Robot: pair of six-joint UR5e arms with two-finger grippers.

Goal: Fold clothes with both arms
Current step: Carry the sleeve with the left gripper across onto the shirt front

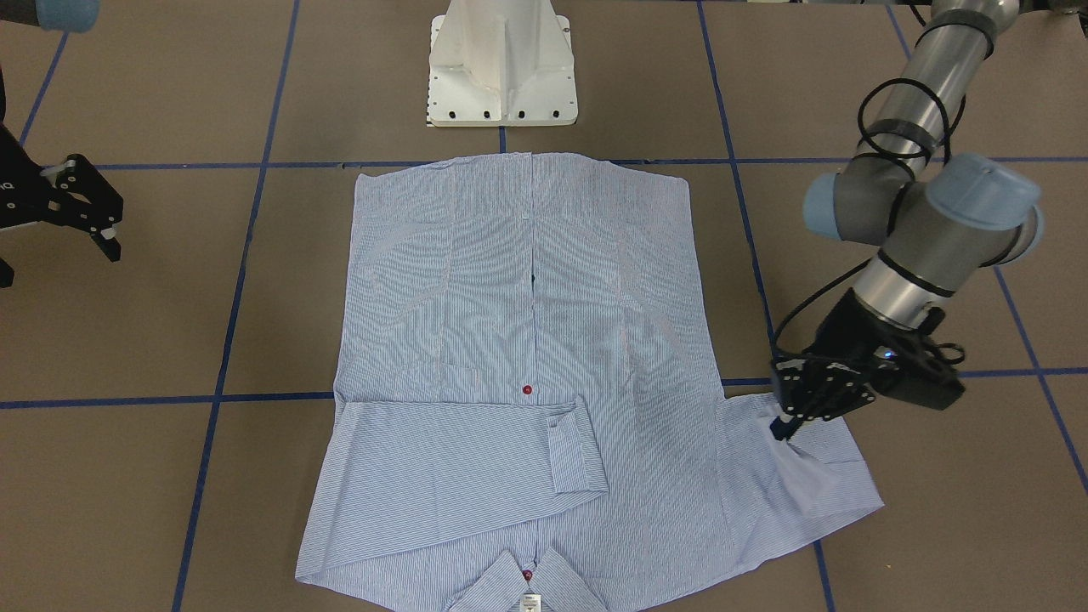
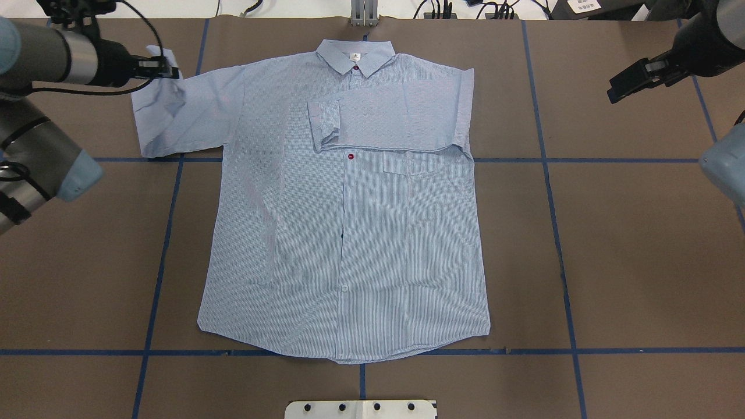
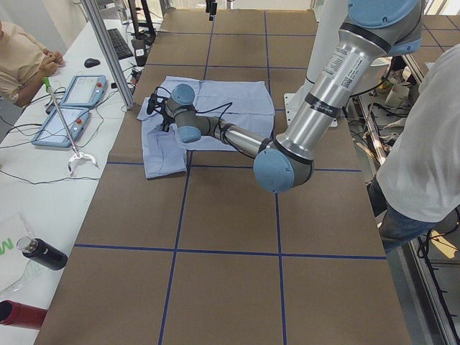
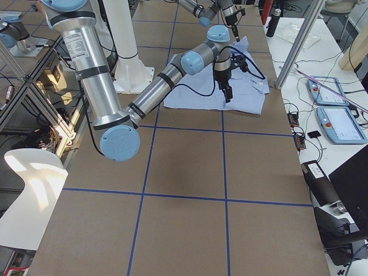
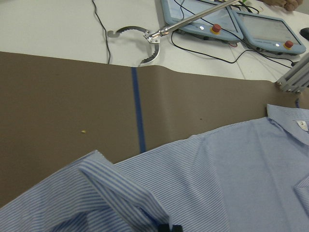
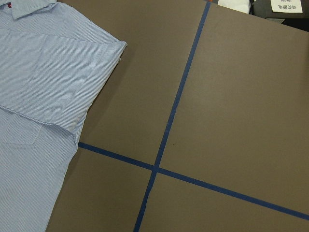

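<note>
**Left tool.** The left tool (image 1: 784,427) is clenched on the shirt (image 2: 349,233), gripping the outer end of the outspread sleeve (image 2: 169,116). At the grip point the cloth is pinched and raised into a small peak. The rest of that sleeve lies on the table (image 2: 611,233). In the left wrist view, the striped cuff edge bunches up directly in front of the tool tips.

**Right tool.** The right tool (image 1: 100,208) is released, with its two fingers spread and nothing between them. It hangs above bare table, well apart from the shirt, off the shirt's side on the robot's right. The right wrist view shows only the shirt's near edge at the picture's left.

**Shirt position.**
- The shirt lies flat on the table between the two tools, front side up and buttoned.
- The collar (image 2: 355,57) points away from the robot's base, and the hem lies nearest the base.
- The other sleeve (image 2: 396,116) is folded inward across the chest. Its cuff ends near the button line, just above a dark red button (image 2: 351,156).
- The outspread sleeve extends sideways toward the robot's left, across a blue tape line (image 2: 174,192) on the table.
</note>
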